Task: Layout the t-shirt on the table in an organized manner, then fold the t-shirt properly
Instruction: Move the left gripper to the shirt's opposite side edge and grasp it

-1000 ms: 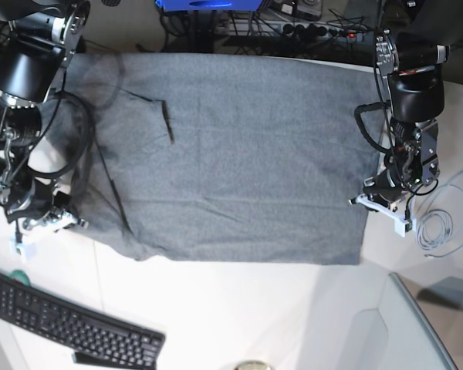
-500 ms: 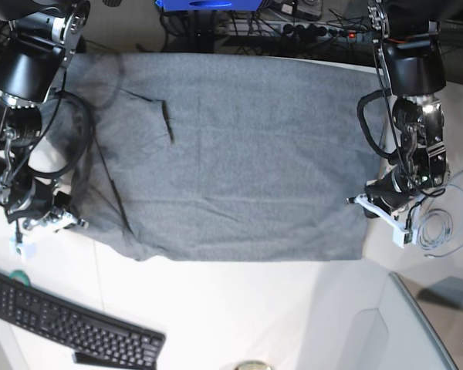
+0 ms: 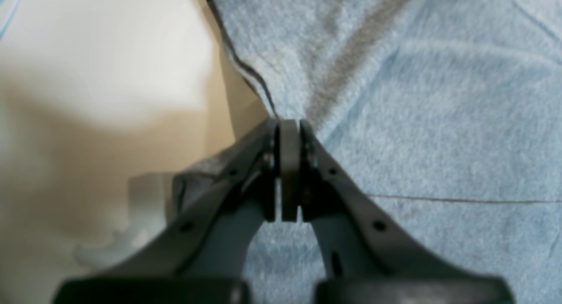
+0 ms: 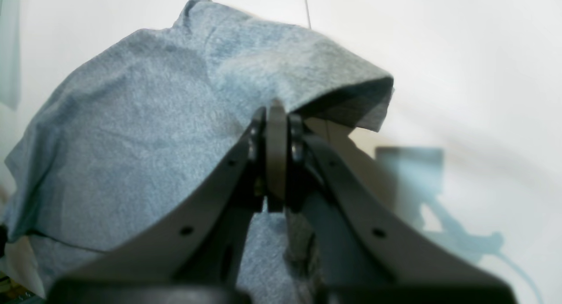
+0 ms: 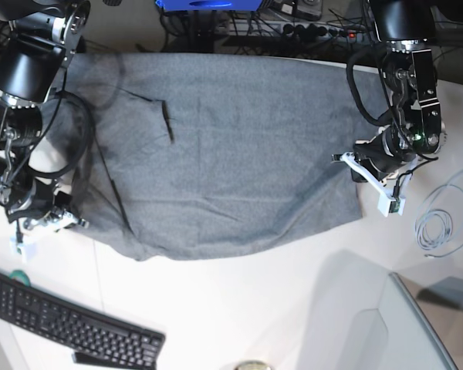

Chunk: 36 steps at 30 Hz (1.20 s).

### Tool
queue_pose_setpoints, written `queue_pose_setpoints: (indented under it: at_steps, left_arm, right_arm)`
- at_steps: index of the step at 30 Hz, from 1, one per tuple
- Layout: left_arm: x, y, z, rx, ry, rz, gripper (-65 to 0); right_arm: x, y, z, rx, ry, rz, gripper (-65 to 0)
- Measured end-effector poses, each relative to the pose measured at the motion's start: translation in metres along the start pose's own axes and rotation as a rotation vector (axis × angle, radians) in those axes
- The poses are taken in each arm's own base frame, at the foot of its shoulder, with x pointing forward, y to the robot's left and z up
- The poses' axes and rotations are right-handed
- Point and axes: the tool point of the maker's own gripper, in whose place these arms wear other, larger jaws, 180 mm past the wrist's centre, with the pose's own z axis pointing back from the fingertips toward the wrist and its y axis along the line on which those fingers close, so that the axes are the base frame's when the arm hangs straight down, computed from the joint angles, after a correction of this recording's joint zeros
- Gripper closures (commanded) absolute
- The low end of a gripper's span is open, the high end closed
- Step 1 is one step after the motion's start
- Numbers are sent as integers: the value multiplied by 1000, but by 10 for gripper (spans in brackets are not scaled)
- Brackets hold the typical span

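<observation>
The heather-grey t-shirt [image 5: 231, 154] lies spread wide over the white table [image 5: 239, 308]. At its right edge my left gripper [image 5: 358, 173] is shut on the fabric, and that side's lower corner is drawn in and lifted. In the left wrist view the left gripper [image 3: 288, 124] pinches a ridge of the t-shirt [image 3: 417, 119] beside its hem. My right gripper [image 5: 64, 220] is shut on the shirt's lower left edge. In the right wrist view the right gripper [image 4: 276, 113] holds the t-shirt [image 4: 145, 132], which drapes up over its closed tips.
A black keyboard [image 5: 69, 327] lies at the front left. A coiled pale cable [image 5: 436, 227] sits right of the left arm. Cables and a power strip [image 5: 309, 31] run behind the table. A translucent panel [image 5: 420, 324] stands at the front right.
My left gripper has moved up and inward with the shirt's right edge, pulling the lower right corner toward the middle. The right arm has not moved.
</observation>
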Motion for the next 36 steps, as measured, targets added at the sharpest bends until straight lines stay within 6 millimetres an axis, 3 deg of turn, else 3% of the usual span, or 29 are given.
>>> queue_pose_setpoints:
  at_steps: [5, 8, 10, 12, 14, 18, 22, 27, 32, 36]
  left_arm:
    - [-6, 1, 1, 2, 12, -2, -21]
    - [-13, 4, 3, 11, 24, -9, -283]
    - [-13, 2, 6, 8, 16, -14, -403]
    - [-8, -1, 12, 1, -5, -22, -467]
    - [-1, 3, 20, 11, -38, -3, -481]
    - [25, 50, 33, 114, -128, 117, -481]
    - [47, 84, 8, 126, -148, 280, -481]
    - [43, 80, -33, 52, -118, 304, -481]
    - [53, 64, -56, -25, -140, 322, -481]
    - [45, 42, -72, -58, -108, 246, -481]
  right_arm:
    - [0, 1, 0, 2, 0, -1, -2]
    - [0, 1, 0, 2, 1, -1, -2]
    - [0, 1, 0, 2, 1, -1, -2]
    - [0, 1, 0, 2, 1, -1, -2]
    - [0, 1, 0, 1, 1, -1, -2]
    - [0, 1, 0, 1, 2, 0, -2]
    - [-1, 1, -1, 2, 3, 0, -2]
    - [-1, 0, 0, 1, 3, 0, -2]
    - [-1, 0, 0, 0, 2, 0, -2]
    - [0, 0, 0, 0, 1, 1, -2]
